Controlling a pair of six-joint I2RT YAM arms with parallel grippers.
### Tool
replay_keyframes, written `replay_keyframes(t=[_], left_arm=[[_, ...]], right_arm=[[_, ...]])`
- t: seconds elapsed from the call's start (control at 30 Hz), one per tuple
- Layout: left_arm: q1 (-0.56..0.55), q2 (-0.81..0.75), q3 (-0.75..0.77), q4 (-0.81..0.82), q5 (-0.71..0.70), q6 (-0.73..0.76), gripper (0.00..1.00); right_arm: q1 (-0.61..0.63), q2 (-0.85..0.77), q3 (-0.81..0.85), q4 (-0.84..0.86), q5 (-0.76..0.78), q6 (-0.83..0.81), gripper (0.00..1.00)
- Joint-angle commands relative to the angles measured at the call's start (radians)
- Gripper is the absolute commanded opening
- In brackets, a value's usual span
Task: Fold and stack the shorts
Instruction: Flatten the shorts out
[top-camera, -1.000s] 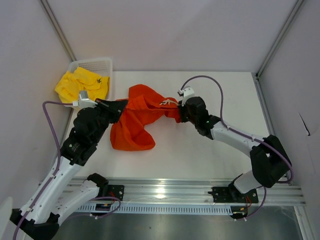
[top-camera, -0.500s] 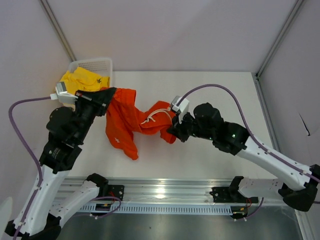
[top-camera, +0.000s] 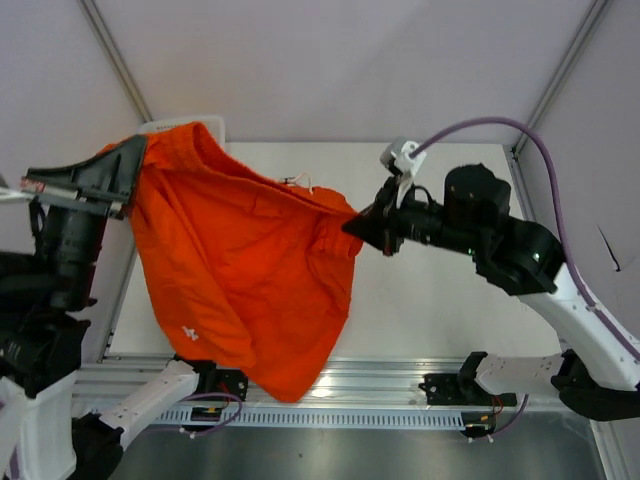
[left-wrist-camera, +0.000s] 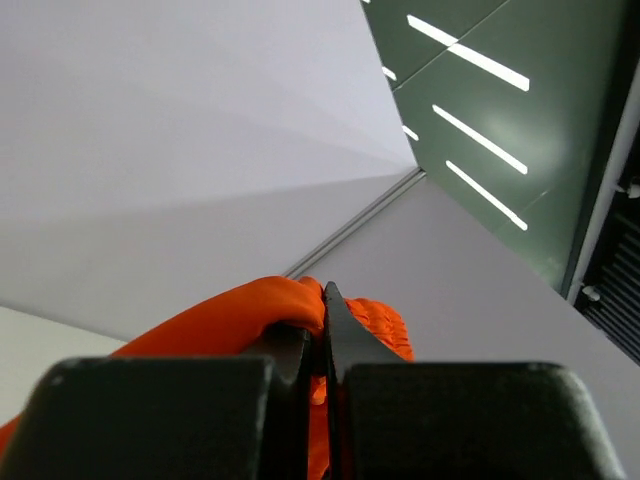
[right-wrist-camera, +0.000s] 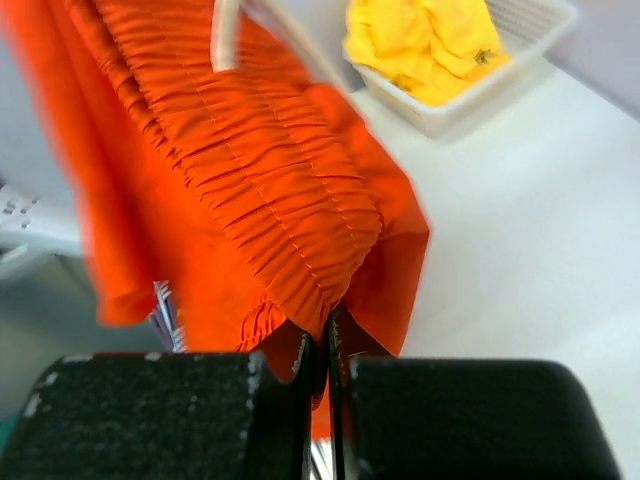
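The orange-red shorts (top-camera: 240, 270) hang high in the air, spread between both grippers, their hem reaching over the table's near rail. My left gripper (top-camera: 133, 160) is shut on the waistband's left end (left-wrist-camera: 290, 305). My right gripper (top-camera: 352, 225) is shut on the gathered waistband's right end (right-wrist-camera: 300, 240). A white drawstring (right-wrist-camera: 225, 35) dangles from the waistband. The yellow shorts (right-wrist-camera: 430, 45) lie in the white mesh basket (right-wrist-camera: 500, 85); in the top view the orange cloth hides them.
The basket rim (top-camera: 185, 122) peeks out at the table's far left corner. The white tabletop (top-camera: 440, 300) lies below the lifted cloth. Enclosure walls stand close on the left, right and back.
Both arms have risen and moved apart. The orange-red shorts went from a bunched heap just above the table to a wide hanging sheet, now hiding the basket in the top view.
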Motion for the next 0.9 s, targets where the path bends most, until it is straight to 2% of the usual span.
replay_keyframes(t=[0.0,0.07,0.1,0.17,0.2,0.3,0.37,0.4,0.53,0.67,0.83,0.87], left_arm=[[0.014,0.211,0.026,0.016,-0.048,0.073,0.0],[0.027,0.289,-0.027,0.077,-0.014,0.05,0.0],[0.045,0.313,-0.096,0.116,0.04,0.036,0.0],[0.059,0.377,-0.21,0.229,0.083,0.006,0.0],[0.06,0.403,-0.277,0.266,0.097,-0.002,0.0],[0.059,0.527,-0.449,0.422,0.109,-0.013,0.0],[0.059,0.61,-0.468,0.534,0.118,-0.011,0.0],[0.059,0.7,-0.474,0.568,0.135,-0.007,0.0],[0.059,0.935,-0.359,0.711,0.198,0.002,0.0],[0.057,1.123,-0.195,0.763,0.258,-0.013,0.0],[0.06,1.268,-0.016,0.759,0.238,0.019,0.0],[0.06,1.313,0.008,0.759,0.233,0.021,0.0]], right_arm=[[-0.307,0.03,-0.062,-0.027,-0.299,0.116,0.0],[-0.42,0.03,-0.133,0.023,-0.396,0.174,0.0],[-0.509,0.024,-0.229,0.052,-0.494,0.196,0.0],[-0.575,0.001,-0.334,0.132,-0.586,0.255,0.0],[-0.632,-0.007,-0.439,0.16,-0.603,0.274,0.0],[-0.689,-0.037,-0.613,0.232,-0.66,0.315,0.0],[-0.7,-0.062,-0.674,0.258,-0.648,0.323,0.0],[-0.706,-0.07,-0.716,0.264,-0.642,0.331,0.0],[-0.733,-0.082,-0.744,0.249,-0.598,0.314,0.0],[-0.795,-0.038,-0.716,0.24,-0.554,0.286,0.0],[-0.862,0.169,-0.603,0.266,-0.499,0.259,0.0],[-0.912,0.202,-0.568,0.286,-0.49,0.277,0.0]])
